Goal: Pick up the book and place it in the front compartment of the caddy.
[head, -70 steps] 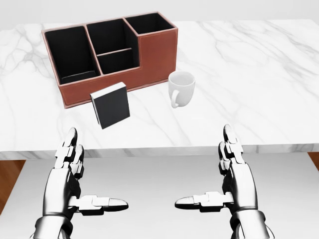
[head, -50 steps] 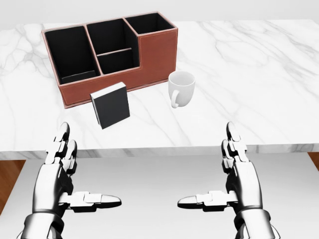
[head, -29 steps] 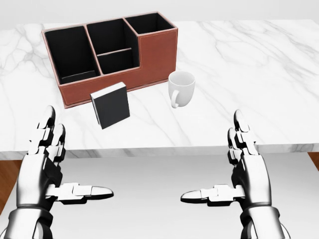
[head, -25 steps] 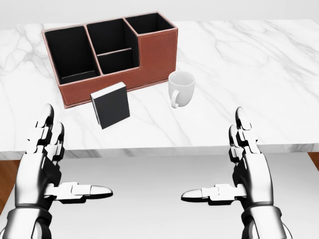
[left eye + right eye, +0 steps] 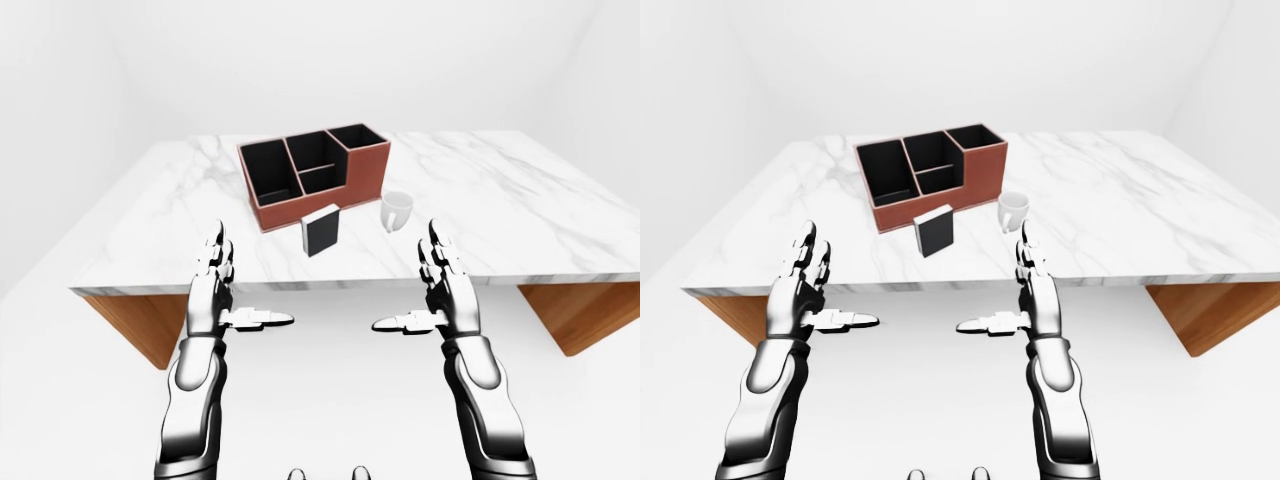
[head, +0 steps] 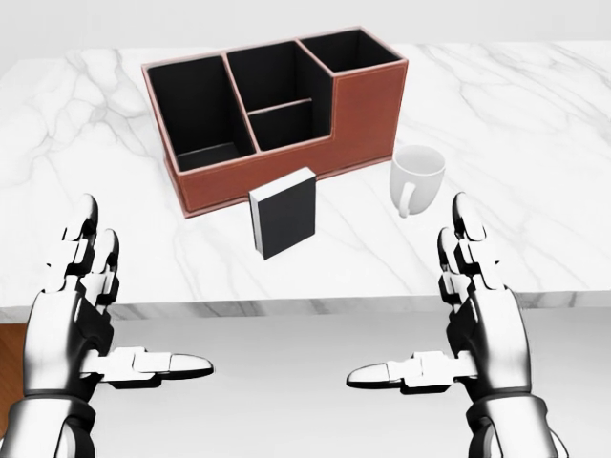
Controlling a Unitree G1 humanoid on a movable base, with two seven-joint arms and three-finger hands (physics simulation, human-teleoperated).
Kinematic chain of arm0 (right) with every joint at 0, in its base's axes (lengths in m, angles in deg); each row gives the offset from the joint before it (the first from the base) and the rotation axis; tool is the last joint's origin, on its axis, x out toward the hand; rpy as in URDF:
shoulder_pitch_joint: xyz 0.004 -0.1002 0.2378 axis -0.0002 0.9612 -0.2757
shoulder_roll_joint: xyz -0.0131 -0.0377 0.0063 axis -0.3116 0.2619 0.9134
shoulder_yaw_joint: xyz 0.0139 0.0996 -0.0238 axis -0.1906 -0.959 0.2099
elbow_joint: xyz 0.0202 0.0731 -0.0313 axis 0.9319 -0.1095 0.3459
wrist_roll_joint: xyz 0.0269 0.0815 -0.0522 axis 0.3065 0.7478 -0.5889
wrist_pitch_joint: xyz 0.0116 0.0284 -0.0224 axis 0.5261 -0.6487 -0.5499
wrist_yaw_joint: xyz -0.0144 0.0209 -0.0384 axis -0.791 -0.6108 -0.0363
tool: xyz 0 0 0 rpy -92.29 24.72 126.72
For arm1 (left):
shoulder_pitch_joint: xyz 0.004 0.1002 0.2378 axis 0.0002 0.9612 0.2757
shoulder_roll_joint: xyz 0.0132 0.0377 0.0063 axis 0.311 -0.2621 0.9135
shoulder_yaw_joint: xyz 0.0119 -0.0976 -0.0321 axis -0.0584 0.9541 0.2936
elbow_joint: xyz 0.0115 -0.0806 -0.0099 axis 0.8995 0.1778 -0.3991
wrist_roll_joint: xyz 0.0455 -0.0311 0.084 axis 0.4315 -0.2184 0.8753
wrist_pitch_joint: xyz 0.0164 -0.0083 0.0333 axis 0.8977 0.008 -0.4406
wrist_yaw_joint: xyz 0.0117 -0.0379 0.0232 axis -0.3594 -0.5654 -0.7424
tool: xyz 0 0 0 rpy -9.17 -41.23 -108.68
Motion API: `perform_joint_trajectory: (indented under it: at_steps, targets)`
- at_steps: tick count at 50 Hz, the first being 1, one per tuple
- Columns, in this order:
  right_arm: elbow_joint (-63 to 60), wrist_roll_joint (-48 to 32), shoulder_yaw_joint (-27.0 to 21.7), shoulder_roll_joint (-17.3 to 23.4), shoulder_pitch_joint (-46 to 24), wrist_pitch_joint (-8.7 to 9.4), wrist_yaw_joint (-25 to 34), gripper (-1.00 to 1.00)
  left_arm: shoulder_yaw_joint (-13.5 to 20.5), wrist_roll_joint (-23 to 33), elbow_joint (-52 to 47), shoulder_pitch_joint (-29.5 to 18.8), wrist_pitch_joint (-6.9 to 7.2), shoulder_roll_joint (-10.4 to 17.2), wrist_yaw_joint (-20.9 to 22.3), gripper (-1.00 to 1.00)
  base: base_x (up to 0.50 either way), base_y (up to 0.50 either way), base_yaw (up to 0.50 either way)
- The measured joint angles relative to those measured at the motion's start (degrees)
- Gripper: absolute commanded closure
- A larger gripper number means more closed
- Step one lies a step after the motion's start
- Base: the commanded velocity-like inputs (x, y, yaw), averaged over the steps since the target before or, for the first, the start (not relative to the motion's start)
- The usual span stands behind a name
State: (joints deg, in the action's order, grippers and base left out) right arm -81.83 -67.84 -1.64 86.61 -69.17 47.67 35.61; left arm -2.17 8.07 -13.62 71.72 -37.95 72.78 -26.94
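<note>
A black book (image 6: 284, 215) with a white page edge stands upright on the marble table (image 6: 535, 143), just below the caddy in the head view. The reddish-brown caddy (image 6: 368, 110) has black compartments, all open at the top: a wide one at left, a split middle pair, a tall one at right. My left hand (image 6: 124, 305) is open, below and left of the book, off the table's near edge. My right hand (image 6: 420, 315) is open too, below and right of the book. Neither hand touches anything.
A white mug (image 6: 417, 178) stands to the right of the book, close to the caddy's right end. The table's near edge (image 6: 305, 307) runs between my hands and the book. Wooden table supports (image 5: 575, 315) show under both ends.
The whole picture has shifted right, so the camera has moved left; book, caddy and mug keep their places on the table. My left hand has drifted outward to the left and slightly up.
</note>
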Motion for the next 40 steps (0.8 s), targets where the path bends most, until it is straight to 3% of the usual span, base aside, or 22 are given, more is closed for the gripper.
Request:
perform_joint_trajectory:
  at_steps: [16, 26, 40]
  targets:
    - [-0.53, 0.23, -0.37, 0.02, -0.11, 0.00, 0.35, -1.00, 0.08, 0.01, 0.03, -0.08, 0.00, 0.06, 0.01, -1.00, 0.16, 0.49, 0.00]
    - [-1.30, -0.42, 0.10, -0.20, -0.06, 0.00, -0.06, -1.00, 0.25, -0.02, 0.05, -0.18, 0.00, 0.26, -0.05, -1.00, 0.00, 0.00, 0.00]
    - [-2.48, 0.08, 0.29, -0.17, 0.74, 0.00, 0.80, -1.00, 0.24, -0.12, -0.19, 0.04, 0.00, 0.17, 0.02, -1.00, 0.49, 0.00, 0.00]
